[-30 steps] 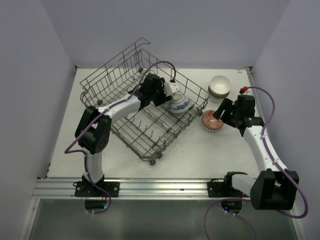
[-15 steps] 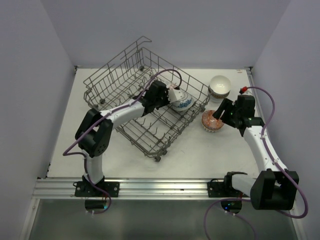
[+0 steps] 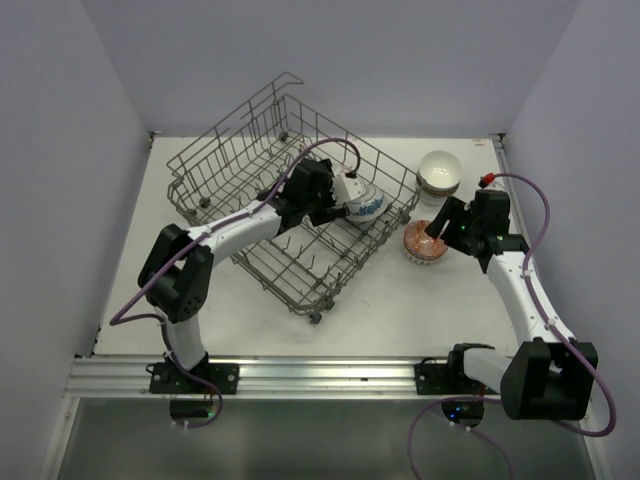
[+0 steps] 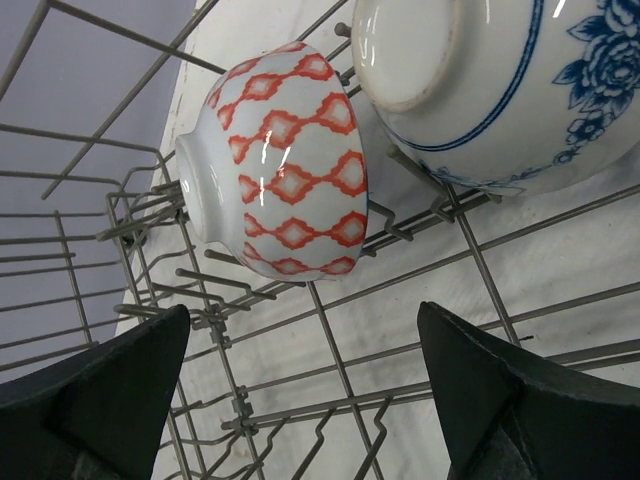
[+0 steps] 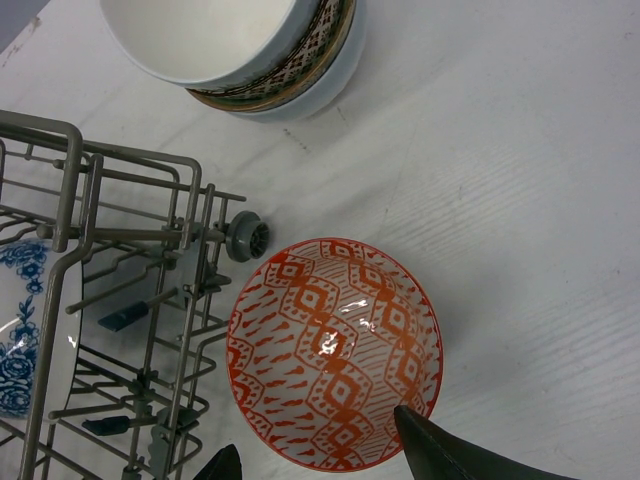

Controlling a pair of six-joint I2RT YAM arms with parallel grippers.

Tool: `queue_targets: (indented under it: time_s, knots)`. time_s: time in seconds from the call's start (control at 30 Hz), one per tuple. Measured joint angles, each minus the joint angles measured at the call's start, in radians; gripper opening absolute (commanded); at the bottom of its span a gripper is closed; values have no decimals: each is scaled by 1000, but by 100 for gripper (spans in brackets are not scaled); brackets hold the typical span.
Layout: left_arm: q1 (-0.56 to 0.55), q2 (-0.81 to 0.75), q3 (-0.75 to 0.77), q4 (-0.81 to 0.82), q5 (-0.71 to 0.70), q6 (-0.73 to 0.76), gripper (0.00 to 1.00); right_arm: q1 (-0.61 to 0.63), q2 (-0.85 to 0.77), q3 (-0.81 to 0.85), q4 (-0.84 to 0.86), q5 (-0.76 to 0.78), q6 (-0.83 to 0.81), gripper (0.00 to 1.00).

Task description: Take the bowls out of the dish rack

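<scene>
Left wrist | left gripper (image 4: 300, 335) wide open, empty | right gripper (image 5: 312, 438) parted, empty | left should pinch racked red-diamond bowl (image 4: 285, 160) by rim, clear of dish rack (image 4: 480, 265) tines

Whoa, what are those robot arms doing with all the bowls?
They're emptying the dish rack. The left arm's fingers are wide open inside it, facing a red diamond bowl and a blue-flowered bowl that lean on the tines. The right arm's fingers hover open over a red-patterned bowl on the table, near a stack of bowls.
</scene>
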Motion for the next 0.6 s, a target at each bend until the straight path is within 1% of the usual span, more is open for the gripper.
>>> queue_targets:
  time_s: [0.23,0.37,0.6]
  knots:
    - [0,5,3,8,73,34,100,0,0,0,3,-5,0,67]
    - [14,56,60,10,148,40,100,0,0,0,3,-7,0,67]
    - [85,124,126,24,292,8,98,0,3,0,3,-18,0,67]
